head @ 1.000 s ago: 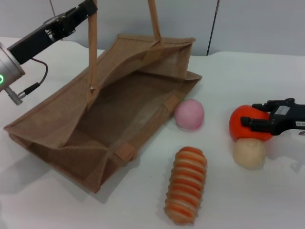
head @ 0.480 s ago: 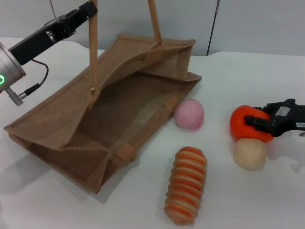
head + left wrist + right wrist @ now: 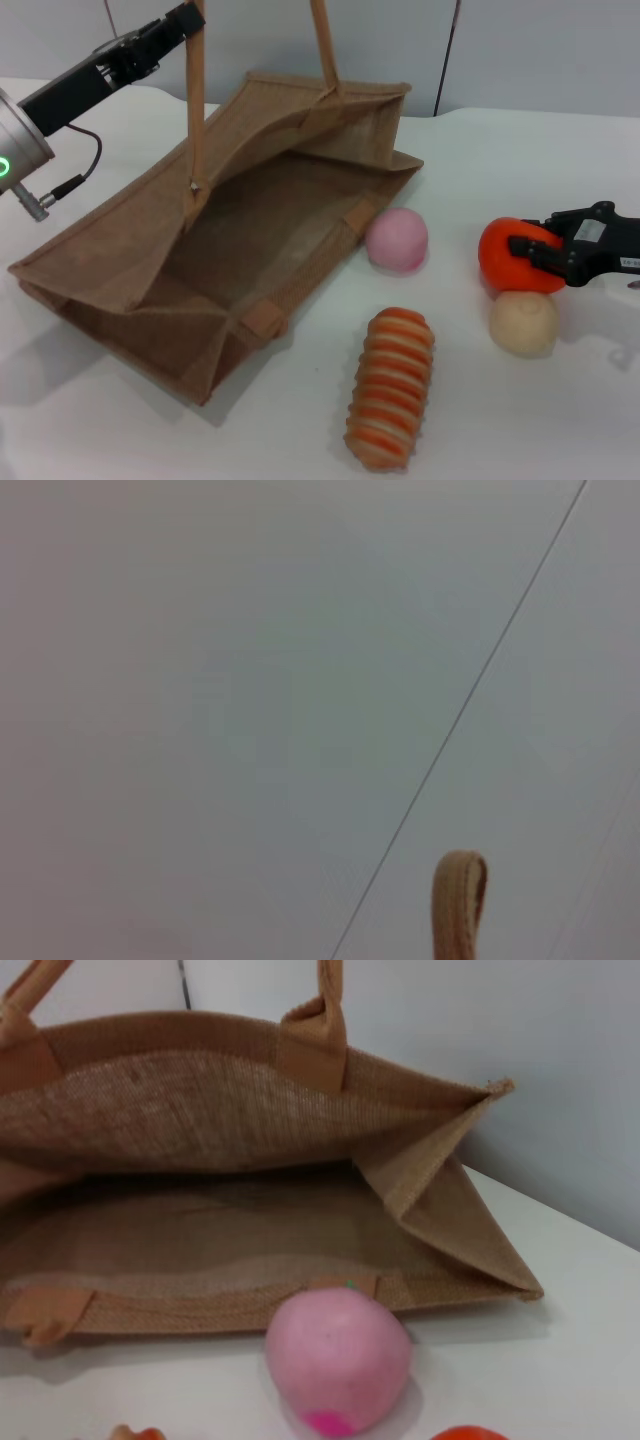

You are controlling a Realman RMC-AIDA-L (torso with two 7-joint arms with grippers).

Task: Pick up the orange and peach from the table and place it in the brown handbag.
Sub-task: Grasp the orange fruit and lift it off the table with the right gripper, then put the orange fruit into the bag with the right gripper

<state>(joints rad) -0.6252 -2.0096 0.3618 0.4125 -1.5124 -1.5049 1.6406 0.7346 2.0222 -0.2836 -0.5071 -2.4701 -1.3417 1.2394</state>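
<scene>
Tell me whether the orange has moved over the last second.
Yes. Held in the right end effector, the orange has risen slightly off the beige ball, which has stayed put on the table.

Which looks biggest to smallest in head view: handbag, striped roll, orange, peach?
1. handbag, by far.
2. striped roll, though it lies nearest the camera, which may flatter it.
3. orange, though the right gripper covers part of it.
4. peach.
</scene>
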